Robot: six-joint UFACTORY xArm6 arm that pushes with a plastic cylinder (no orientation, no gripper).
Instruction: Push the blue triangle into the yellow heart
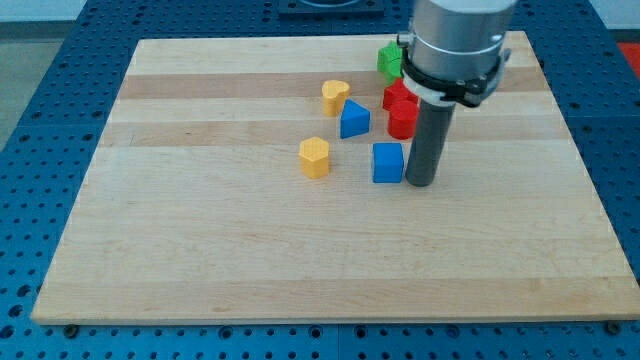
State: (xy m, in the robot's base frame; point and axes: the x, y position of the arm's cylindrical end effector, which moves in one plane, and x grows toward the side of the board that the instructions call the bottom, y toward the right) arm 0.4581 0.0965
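The blue triangle (354, 120) lies on the wooden board just below and right of the yellow heart (335, 96), nearly touching it. My tip (420, 183) rests on the board right beside the blue cube (388, 162), on its right side, below and right of the blue triangle. The rod rises toward the view's top and hides part of the red blocks.
A yellow hexagonal block (315, 157) lies left of the blue cube. Two red blocks (402, 108) sit right of the blue triangle, partly behind the rod. A green block (390, 61) sits near the board's top edge. The wooden board (200, 230) rests on a blue perforated table.
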